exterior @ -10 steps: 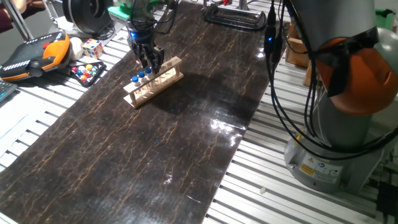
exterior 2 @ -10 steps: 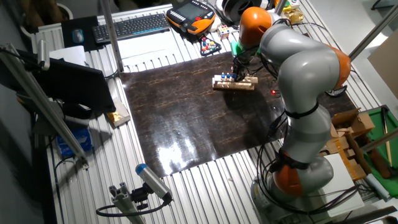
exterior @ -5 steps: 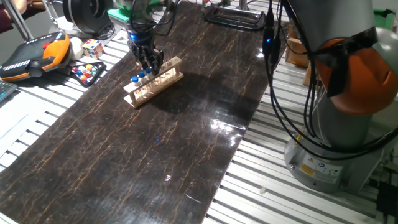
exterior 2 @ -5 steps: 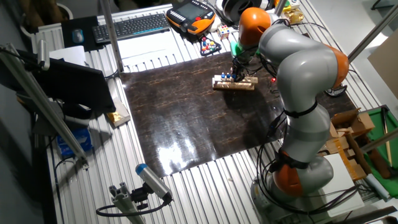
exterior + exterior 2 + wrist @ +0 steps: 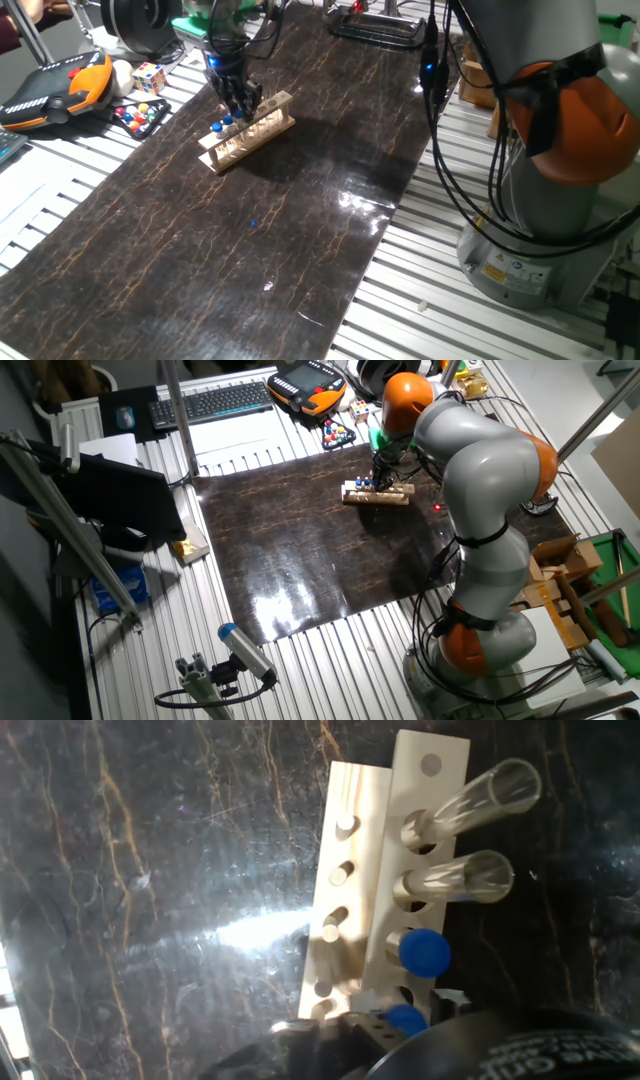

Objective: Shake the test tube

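Observation:
A light wooden rack (image 5: 362, 870) lies on the dark mat and holds several tubes. Two clear tubes without tops (image 5: 470, 800) stand at its far end. Beside them is a blue-topped tube (image 5: 424, 952). The test tube (image 5: 407, 1019), with its round blue top, is the one nearest the hand, and my gripper (image 5: 403, 1012) is closing on it from both sides while it still stands in the rack. In one fixed view my gripper (image 5: 241, 103) hangs straight down over the rack (image 5: 247, 133), with blue tops (image 5: 216, 127) showing beside it. The other fixed view shows the gripper (image 5: 379, 473) at the rack (image 5: 377, 494).
Left of the mat lie an orange teach pendant (image 5: 55, 85), a colour cube (image 5: 149, 76) and a tray of coloured balls (image 5: 140, 115). A black frame (image 5: 375, 25) sits at the mat's far end. The arm's base and cables (image 5: 530, 200) stand on the right.
The hand has shifted only a few pixels down at the rack. The rack and tubes stay where they were.

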Controlling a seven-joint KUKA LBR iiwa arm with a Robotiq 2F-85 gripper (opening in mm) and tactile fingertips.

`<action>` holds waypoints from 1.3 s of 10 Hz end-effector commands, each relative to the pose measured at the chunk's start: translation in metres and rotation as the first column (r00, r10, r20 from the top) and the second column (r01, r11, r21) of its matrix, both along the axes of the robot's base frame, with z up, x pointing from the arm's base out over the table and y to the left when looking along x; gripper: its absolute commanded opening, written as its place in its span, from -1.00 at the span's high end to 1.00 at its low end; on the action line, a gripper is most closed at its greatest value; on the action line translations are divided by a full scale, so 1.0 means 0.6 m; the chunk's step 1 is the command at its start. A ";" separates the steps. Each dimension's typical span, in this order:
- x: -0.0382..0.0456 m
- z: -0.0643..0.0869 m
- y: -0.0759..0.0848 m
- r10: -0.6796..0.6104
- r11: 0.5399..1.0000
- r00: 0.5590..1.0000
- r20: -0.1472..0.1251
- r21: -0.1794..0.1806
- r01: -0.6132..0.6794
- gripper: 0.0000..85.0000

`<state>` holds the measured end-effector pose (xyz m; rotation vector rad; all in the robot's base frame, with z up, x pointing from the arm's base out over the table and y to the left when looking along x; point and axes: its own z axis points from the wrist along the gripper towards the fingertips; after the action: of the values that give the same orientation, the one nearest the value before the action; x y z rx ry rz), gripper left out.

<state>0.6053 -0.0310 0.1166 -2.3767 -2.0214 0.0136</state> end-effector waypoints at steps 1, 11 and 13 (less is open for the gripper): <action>0.000 0.001 -0.001 0.016 1.000 1.000 0.001 0.000 -0.016 0.87; -0.010 0.063 0.007 0.083 0.996 0.996 0.009 0.009 -0.084 0.98; -0.006 0.075 0.014 0.086 0.996 0.996 0.010 0.009 -0.087 0.98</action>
<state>0.6019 -0.0226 0.1625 -2.2871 -2.1224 -0.0062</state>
